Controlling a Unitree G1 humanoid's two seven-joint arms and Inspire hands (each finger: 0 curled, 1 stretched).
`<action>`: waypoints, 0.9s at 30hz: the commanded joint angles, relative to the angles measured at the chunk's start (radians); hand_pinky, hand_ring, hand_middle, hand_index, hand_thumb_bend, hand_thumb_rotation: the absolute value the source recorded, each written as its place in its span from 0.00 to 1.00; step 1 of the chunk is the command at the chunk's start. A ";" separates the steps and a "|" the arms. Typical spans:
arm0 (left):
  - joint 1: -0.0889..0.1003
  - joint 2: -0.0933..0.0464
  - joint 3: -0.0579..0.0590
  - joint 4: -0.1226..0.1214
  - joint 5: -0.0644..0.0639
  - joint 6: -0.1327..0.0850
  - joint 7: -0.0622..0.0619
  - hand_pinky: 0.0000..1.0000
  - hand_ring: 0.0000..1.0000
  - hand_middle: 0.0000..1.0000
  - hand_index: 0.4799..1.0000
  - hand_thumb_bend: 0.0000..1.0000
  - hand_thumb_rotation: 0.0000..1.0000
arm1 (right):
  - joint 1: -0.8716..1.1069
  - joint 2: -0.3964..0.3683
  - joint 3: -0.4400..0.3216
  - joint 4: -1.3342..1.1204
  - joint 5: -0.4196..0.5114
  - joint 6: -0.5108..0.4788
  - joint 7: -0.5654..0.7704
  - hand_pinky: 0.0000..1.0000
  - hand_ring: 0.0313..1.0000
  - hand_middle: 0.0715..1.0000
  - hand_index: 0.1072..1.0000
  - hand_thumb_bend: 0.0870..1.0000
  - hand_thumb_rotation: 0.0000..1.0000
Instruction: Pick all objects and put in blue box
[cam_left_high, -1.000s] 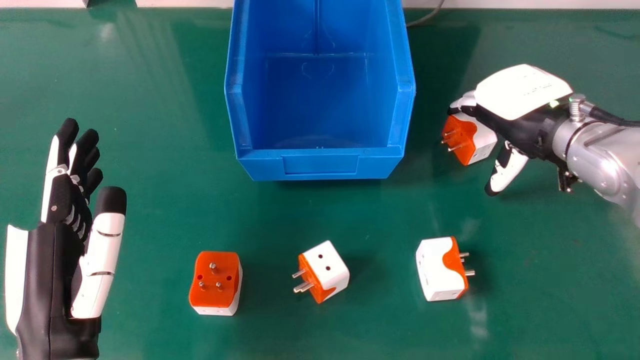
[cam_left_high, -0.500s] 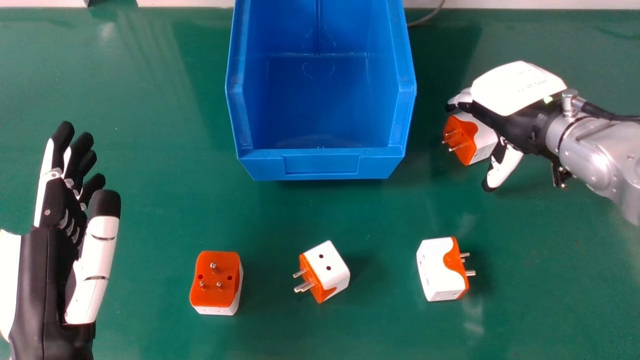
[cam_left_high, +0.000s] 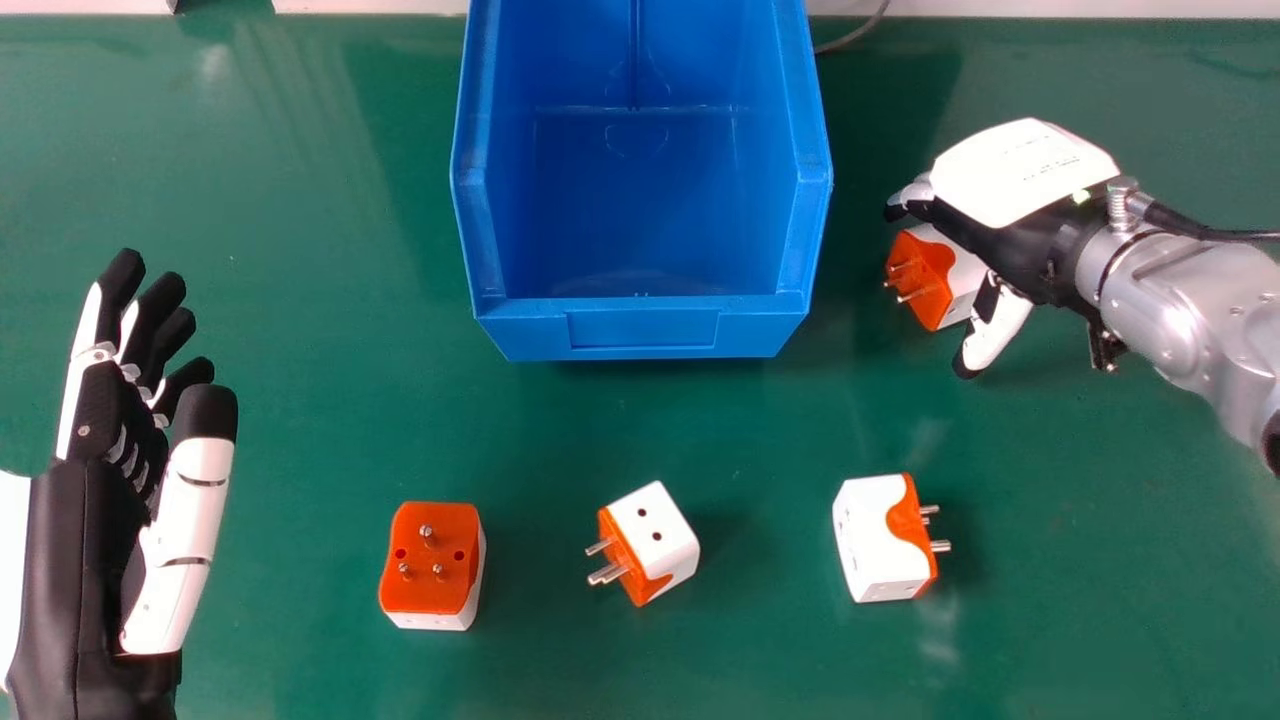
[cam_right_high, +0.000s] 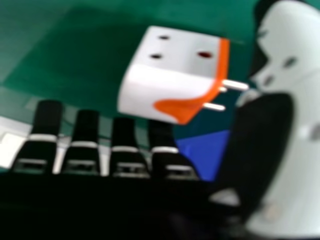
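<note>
Adapter (cam_left_high: 925, 278) lies right of the blue box (cam_left_high: 642, 332), prongs leftward, beneath the right hand (cam_left_high: 1035, 245), the nearer one, between straight, unclosed fingers and spread thumb. Contact: cannot tell.

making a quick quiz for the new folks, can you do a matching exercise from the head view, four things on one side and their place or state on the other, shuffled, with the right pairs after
Column one
1. blue box
2. left robot hand
3. right robot hand
4. leftmost adapter

Column two
A. orange face and pins up
B. partly covers the far-right adapter
C. at the top middle of the view
D. at the left edge of the view

Right pairs
1-C, 2-D, 3-B, 4-A
</note>
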 joint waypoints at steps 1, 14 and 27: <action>0.010 0.003 0.016 -0.020 -0.018 -0.016 0.003 0.86 0.90 0.92 0.91 0.58 0.81 | -0.050 -0.001 -0.007 0.005 0.007 0.020 -0.016 0.75 0.85 0.88 0.83 0.66 0.20; 0.023 0.003 0.024 -0.034 -0.035 -0.010 -0.010 0.88 0.90 0.92 0.89 0.62 0.82 | -0.062 0.006 0.012 0.032 -0.010 0.021 -0.032 0.75 0.85 0.87 0.82 0.67 0.19; 0.034 0.016 0.036 -0.038 -0.046 -0.011 -0.020 0.89 0.92 0.93 0.93 0.63 0.85 | -0.052 0.016 -0.034 0.076 0.051 -0.031 -0.138 0.65 0.77 0.80 0.75 0.60 0.07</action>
